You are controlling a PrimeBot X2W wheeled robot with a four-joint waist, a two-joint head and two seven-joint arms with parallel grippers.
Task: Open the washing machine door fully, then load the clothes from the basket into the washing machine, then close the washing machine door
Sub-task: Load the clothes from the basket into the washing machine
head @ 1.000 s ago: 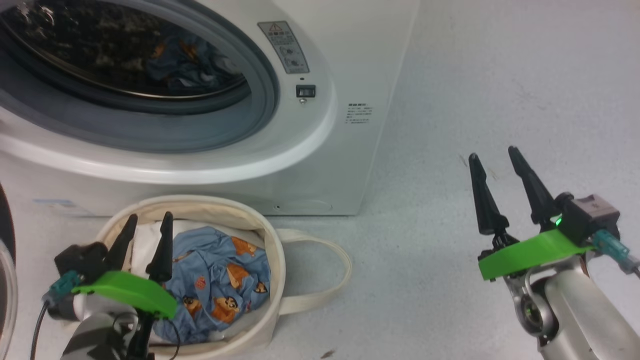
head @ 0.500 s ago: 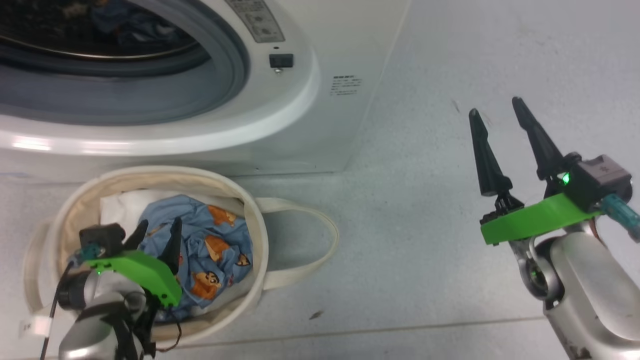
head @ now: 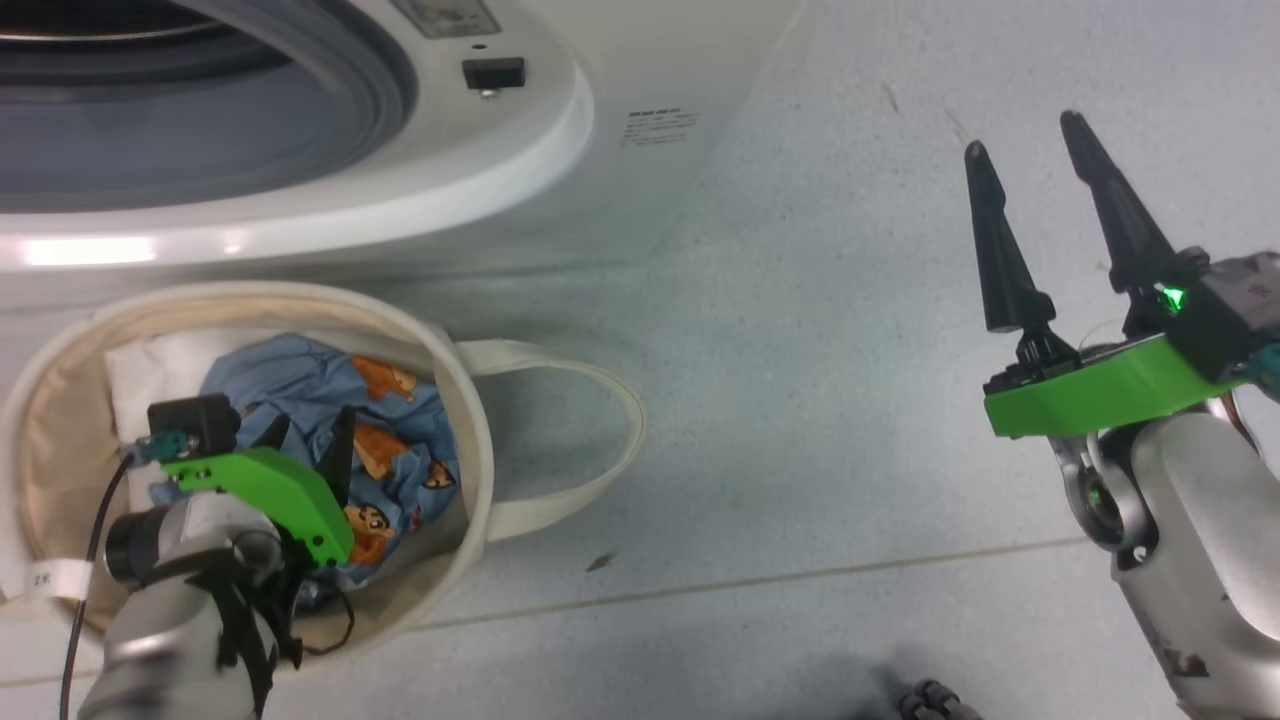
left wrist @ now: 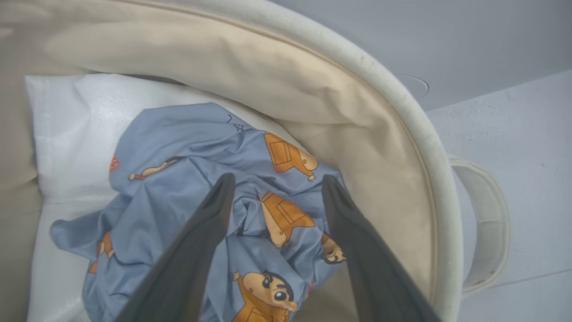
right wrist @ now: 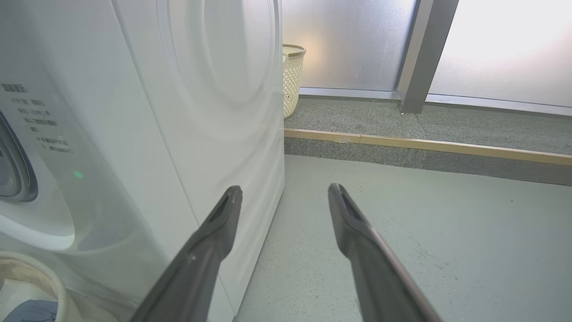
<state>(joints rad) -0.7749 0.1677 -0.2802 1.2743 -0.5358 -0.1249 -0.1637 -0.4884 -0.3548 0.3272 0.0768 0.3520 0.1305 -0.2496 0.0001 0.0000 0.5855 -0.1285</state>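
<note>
**Left gripper down in the basket, right gripper idle over the floor**

Nearest to me, the left gripper [head: 310, 420] [left wrist: 278, 178] reaches down into the small round cream canvas basket [head: 250, 290] [left wrist: 402, 103], which stands on the pale grey floor [head: 800, 400]. Its two dark fingers are spread wide and hold nothing. A crumpled fold of the soft blue clothes with orange-brown cartoon figures [head: 300, 375] [left wrist: 178, 147] lies between the tips; I cannot tell if they touch it. The clothes sit on a plain white cloth [head: 140, 365] [left wrist: 80, 116] inside the basket. One looped cloth handle [head: 600, 380] lies flat on the floor at the basket's right side.

Well apart to the right, the right gripper [head: 1023, 133] [right wrist: 284, 188] hangs above the bare floor, its fingers wide apart too and empty.

Just behind the basket is the big white washing machine [head: 560, 200] [right wrist: 178, 112], with its grey rubber ring [head: 380, 90] uncovered. Farther back, past the machine's side, a cream perforated bin [right wrist: 292, 76] stands on a raised step before frosted glass panels [right wrist: 348, 44].
</note>
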